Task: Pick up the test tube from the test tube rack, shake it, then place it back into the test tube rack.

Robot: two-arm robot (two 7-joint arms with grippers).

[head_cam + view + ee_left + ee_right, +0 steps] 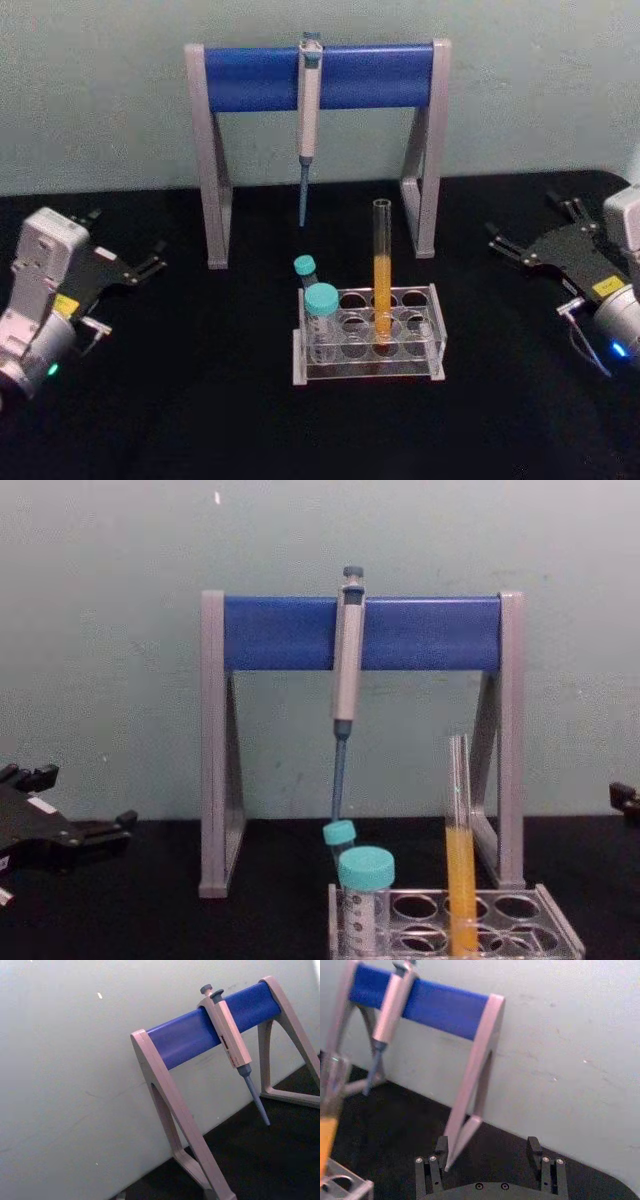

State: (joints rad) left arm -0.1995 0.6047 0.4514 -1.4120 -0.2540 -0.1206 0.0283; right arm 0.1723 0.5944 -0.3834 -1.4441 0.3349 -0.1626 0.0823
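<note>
Test tube [382, 270] stands upright in the test tube rack [370, 335], in a hole right of the rack's middle; which row I cannot tell. The top is uncapped and the lower half holds orange-yellow liquid. Nothing grips or touches it. From the chest view the test tube [460, 850] rises well above the rack's top plate [500, 910].

Two teal-capped tubes [318, 315] fill the rack's left end, one near and one far. The near one carries printed marks on its wall, too small to read.

The rack sits mid-table on the black cloth [200, 400]. Behind it is the pipette stand [320, 75], with grey legs and a blue bar, and a pipette [309, 110] hanging tip down from the bar. The pipette body [232, 1040] shows small markings, not legible.

Left gripper [125, 238] is at the left side of the table, well apart from the rack. Its fingers are spread wide and hold nothing. A yellow label sits on its body, its text unreadable. The chest view shows it low at the left edge [80, 800].

Right gripper [530, 222] is at the right side of the table, also well apart from the tube, and has a yellow label too, not legible. Its fingers [440, 1146] are released and parted with only cloth between them; the test tube [330, 1110] and a rack corner [350, 1187] lie off to one side, clear of them.
</note>
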